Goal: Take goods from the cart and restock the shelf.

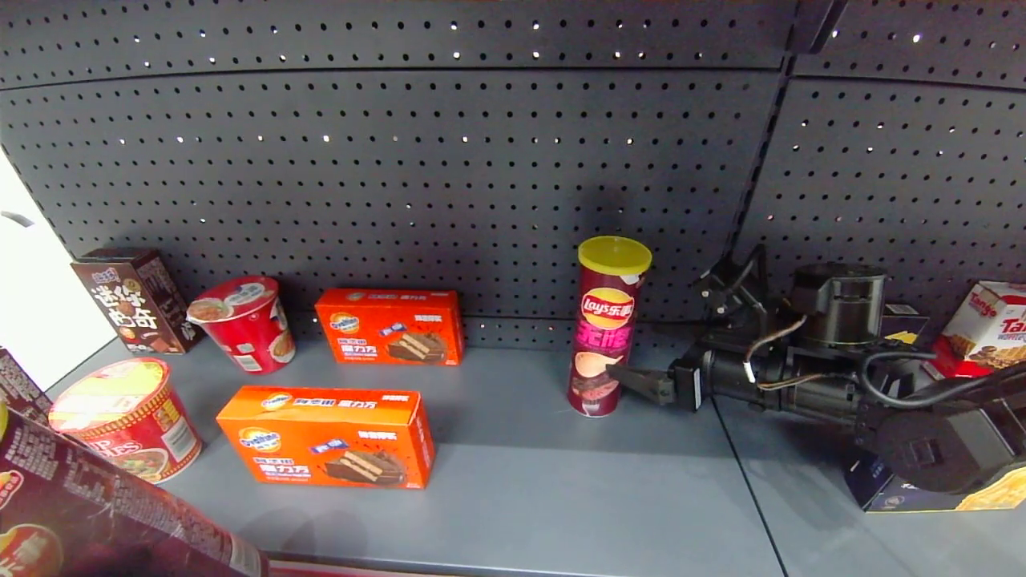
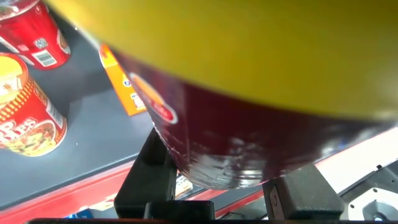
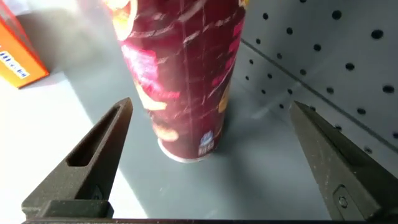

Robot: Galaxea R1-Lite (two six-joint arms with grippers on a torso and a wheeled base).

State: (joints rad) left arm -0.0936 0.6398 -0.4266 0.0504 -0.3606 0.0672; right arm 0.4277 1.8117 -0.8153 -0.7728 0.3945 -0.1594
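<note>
Grey shelf, pegboard behind; right end effector gapes beside standing can; left end effector clamps yellow-lidded tube.

Head camera overlooks the shelf; right wrist camera closely faces its standing chip can.

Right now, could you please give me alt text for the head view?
A crisp tube with a yellow lid stands upright on the grey shelf, the right gripper at its base. Left of it are two orange boxes and two noodle cups; a second tube juts in at lower left.
</note>
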